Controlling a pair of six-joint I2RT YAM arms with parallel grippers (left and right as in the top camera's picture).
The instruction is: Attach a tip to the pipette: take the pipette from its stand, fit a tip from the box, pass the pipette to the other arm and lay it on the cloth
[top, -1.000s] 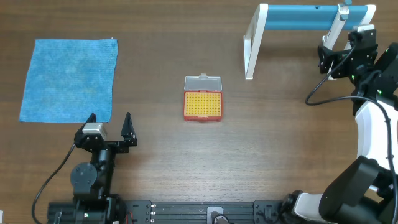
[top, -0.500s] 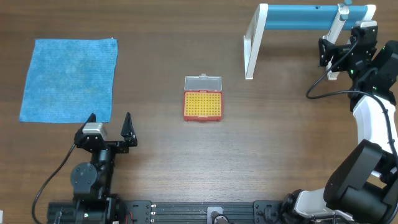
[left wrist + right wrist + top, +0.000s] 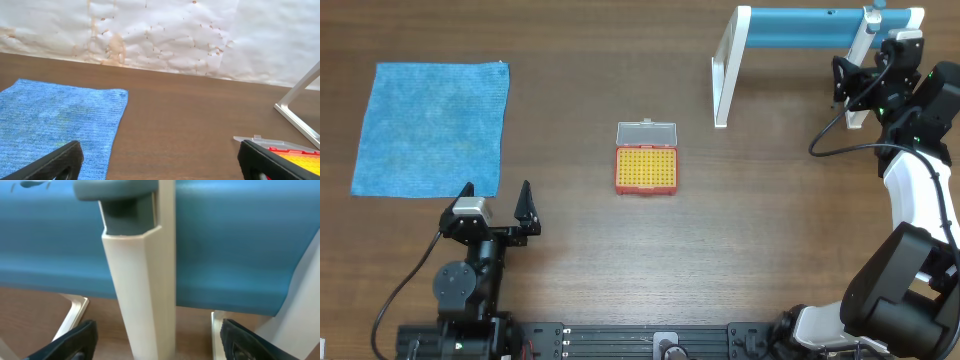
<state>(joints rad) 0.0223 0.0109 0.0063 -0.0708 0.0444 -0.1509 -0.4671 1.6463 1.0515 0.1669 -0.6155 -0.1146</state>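
My right tool [image 3: 159, 347] stands wide, one finger on either side of the pipette [image 3: 142, 290]. I can see a gap between each finger and the white shaft, so nothing is gripped. The pipette hangs from the blue bar of the stand [image 3: 240, 245], with its grey head up at the bar.

From above, this tool sits at the far right corner of the tabletop [image 3: 770, 230], close to the right edge. The stand's bar runs leftward from it along the far edge to a white upright. On that side I have little room to the right or beyond. The open room lies toward me and to the left.

My left tool [image 3: 497, 195] is also wide and holds nothing. It is raised at the near left, just beside the near right corner of the cloth [image 3: 430, 128], which lies flat toward the left edge. In the left wrist view the tabletop ends at a pale wall [image 3: 175, 35].

The tip box [image 3: 646, 165] sits mid-table with its lid open and yellow tips showing. It is well apart from both tools, with bare brown tabletop all round it.
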